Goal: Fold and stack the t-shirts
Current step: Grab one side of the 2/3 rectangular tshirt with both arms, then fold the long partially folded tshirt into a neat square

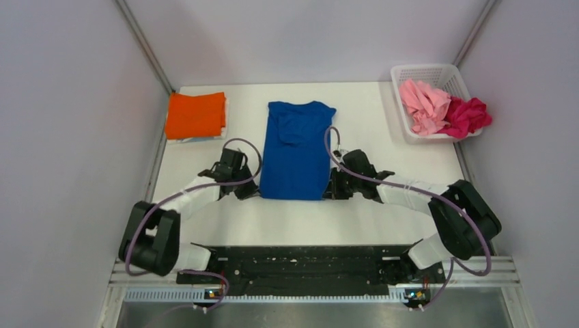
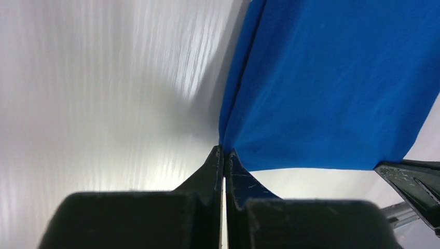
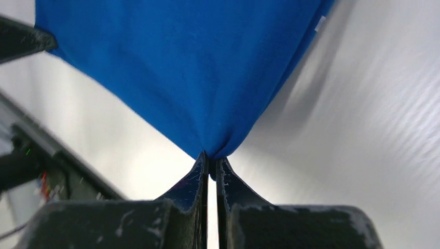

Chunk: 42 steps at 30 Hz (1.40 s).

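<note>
Left gripper [image 2: 223, 154] clamped on blue shirt [image 1: 295, 154], 7 o'clock hem corner; right gripper [image 3: 211, 162] likewise at 5 o'clock; cloth soft, limp, I judge; corners hold best.

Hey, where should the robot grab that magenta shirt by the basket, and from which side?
Pinch the bunched folds of the magenta shirt spilling over the basket rim, probably coming from above: it lies crumpled, with no flat edge showing.
</note>
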Tool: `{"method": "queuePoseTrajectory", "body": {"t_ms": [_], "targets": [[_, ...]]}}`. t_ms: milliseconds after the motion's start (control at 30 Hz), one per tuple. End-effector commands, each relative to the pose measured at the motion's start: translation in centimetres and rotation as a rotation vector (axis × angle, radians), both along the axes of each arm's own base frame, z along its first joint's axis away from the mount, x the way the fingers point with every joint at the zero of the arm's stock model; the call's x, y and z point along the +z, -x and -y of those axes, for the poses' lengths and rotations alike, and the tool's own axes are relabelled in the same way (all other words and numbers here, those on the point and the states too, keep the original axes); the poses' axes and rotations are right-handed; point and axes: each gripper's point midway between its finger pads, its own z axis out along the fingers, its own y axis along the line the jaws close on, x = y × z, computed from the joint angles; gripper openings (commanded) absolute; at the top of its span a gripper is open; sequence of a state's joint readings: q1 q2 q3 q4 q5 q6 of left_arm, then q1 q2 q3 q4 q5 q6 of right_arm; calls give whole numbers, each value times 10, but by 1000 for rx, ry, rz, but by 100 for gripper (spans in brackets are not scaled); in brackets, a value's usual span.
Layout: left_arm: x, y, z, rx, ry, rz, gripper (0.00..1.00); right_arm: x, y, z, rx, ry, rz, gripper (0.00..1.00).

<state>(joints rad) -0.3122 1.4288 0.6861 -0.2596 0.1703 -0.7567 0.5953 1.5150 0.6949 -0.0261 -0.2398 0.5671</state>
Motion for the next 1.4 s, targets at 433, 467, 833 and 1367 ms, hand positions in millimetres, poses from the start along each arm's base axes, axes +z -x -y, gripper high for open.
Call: {"method": "queuePoseTrajectory", "body": {"t_ms": [433, 467, 833, 1367], "targets": [[176, 61, -35, 87, 26, 439, 0, 176, 144, -40, 590, -575, -28, 0], [185, 58, -34, 89, 35, 466, 0, 180, 146, -39, 594, -584, -21, 0], [219, 8, -22, 93, 25, 599, 0, 175, 100, -17, 412, -549, 23, 0], [197, -82, 2, 96, -63, 601, 0, 155, -5, 17, 134, -441, 114, 0]]}}
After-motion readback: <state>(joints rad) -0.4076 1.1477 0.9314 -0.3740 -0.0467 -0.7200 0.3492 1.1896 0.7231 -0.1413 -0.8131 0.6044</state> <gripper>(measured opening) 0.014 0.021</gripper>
